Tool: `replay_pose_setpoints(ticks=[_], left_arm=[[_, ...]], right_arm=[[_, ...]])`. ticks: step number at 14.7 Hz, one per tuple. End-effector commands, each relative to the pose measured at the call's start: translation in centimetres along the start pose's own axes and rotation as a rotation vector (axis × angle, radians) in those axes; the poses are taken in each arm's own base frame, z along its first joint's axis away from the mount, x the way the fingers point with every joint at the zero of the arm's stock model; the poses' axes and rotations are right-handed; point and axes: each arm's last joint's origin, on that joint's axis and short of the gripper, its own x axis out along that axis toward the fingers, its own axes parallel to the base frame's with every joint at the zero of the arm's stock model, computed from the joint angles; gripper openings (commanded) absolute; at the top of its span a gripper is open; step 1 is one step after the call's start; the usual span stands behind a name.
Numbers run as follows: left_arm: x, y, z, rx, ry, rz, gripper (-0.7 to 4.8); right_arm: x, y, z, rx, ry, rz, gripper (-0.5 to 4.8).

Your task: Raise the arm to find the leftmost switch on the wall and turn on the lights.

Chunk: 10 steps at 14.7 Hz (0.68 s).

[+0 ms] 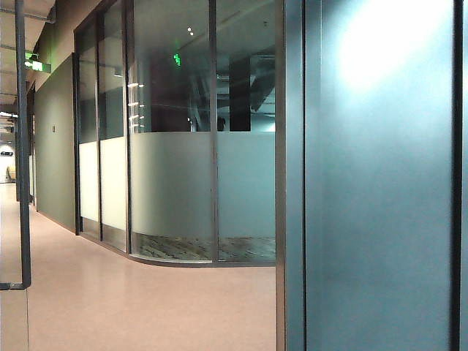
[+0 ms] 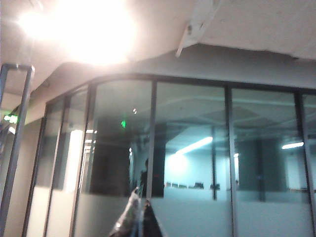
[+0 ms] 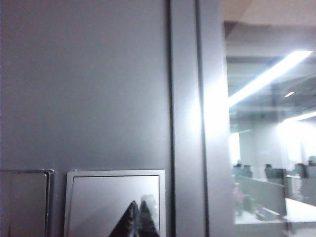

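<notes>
Right pincer (image 3: 139,217): fingertips pressed together, raised directly in front of a silver wall switch plate (image 3: 116,190) on the grey wall panel (image 3: 84,84). A second switch plate (image 3: 24,202) lies just beside the first, on the side away from the dark vertical frame post (image 3: 185,118); past that post, glass shows a lit office. Left pincer (image 2: 138,217): fingertips together, holding nothing, raised well apart from a curved glass partition (image 2: 192,163) under a bright ceiling light (image 2: 94,29). Neither pincer shows in the exterior view.
</notes>
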Motion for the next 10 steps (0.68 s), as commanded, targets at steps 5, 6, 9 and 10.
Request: replay_pose_setpoints(ticks=[5,6,9,10], left_arm=[[0.3,-0.1,-0.5,0.006,0.016,-0.019,-0.05],[0.3,-0.3,-0.5,0.005,0.017,-0.092,-0.06],[0.0,-1.5,-0.6,-0.063,0.041,-0.525,-0.06],[-0.2,-1.8,-0.6,-0.097,0.060,-0.653,-0.05]], right_arm=[[0.4,1.3,-0.1,0.036,0.006,0.135,-0.01],[0.5,1.8,-0.3,0.051,0.009,0.154,-0.01],[0.6,3.7,-0.8,0.104,0.026,0.281,-0.01],[0.6,4.3,-0.9,0.119,0.033,0.321,-0.01]])
